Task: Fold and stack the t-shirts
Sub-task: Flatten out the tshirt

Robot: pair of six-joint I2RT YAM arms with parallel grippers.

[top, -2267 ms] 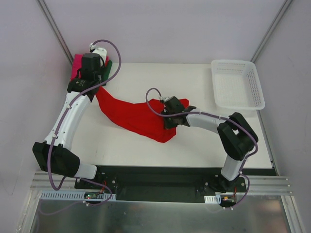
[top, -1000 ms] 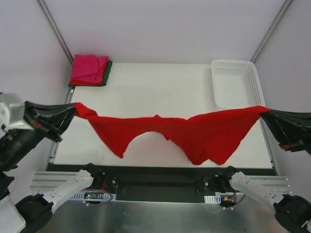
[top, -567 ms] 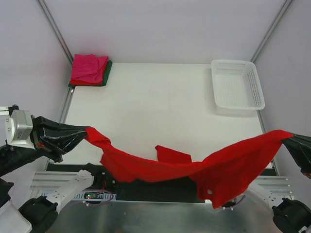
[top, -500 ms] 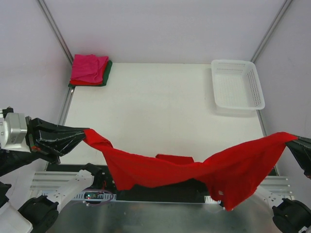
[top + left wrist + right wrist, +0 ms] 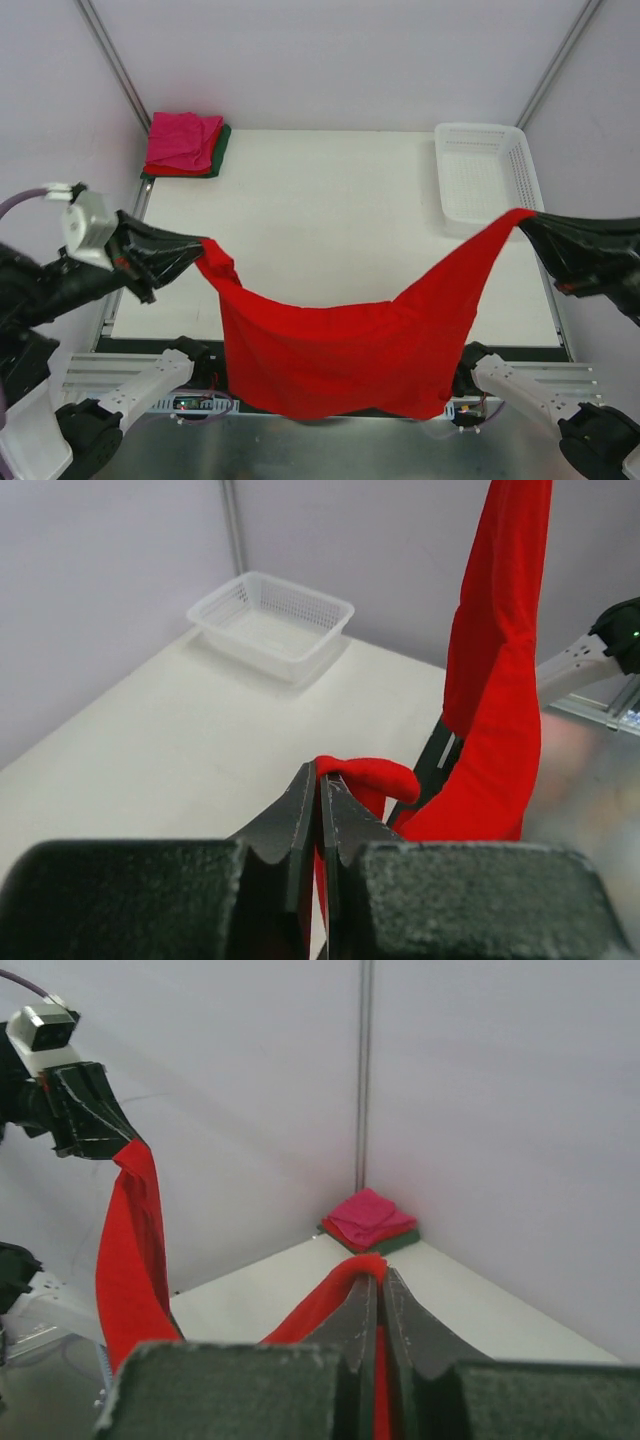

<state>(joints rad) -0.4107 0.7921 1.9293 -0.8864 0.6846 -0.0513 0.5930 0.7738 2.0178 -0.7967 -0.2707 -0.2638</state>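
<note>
We held the red t-shirt (image 5: 340, 360) slung crosswise over the near edge of the table (image 5: 330, 200), left gripper (image 5: 200, 248) and right gripper (image 5: 525, 218) each pinching one end.

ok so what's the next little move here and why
The left hand and right hand each pinch an end of the red t-shirt, which hangs in the air, sagging past the near edge of the table. So probably: carry it forward and lower it flat onto the tabletop.

Top overhead, far; wrists close; all share t-shirt (image 5: 330, 350)
</note>
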